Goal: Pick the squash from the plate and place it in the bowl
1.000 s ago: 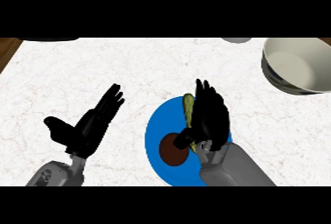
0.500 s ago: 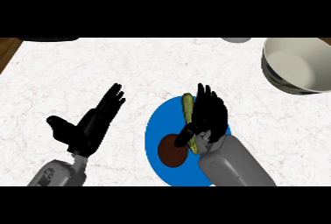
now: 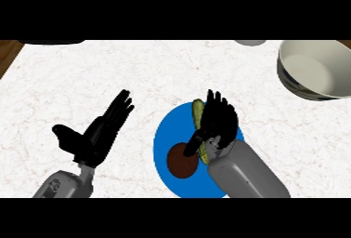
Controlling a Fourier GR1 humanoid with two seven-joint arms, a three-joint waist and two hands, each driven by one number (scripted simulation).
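A blue plate (image 3: 166, 135) lies on the white counter near the front, right of the middle. On it rests a long yellow-green squash (image 3: 198, 110), mostly hidden under my right hand (image 3: 219, 120). That hand covers the squash with its fingers nearly straight and pointing away from me, and its thumb (image 3: 195, 143) reaches across the squash's left side. A large white bowl (image 3: 314, 65) stands at the far right, well apart from the plate. My left hand (image 3: 99, 132) rests open left of the plate, fingers up.
A round brown patch (image 3: 182, 160) shows on the plate's near half. A dark object (image 3: 51, 42) and a pale one (image 3: 250, 42) peek in at the counter's back edge. Brown wood (image 3: 5, 53) borders the counter's far left.
My right forearm has pushed further in over the plate and the thumb still lies against the squash. The left hand, the squash and the bowl have stayed put.
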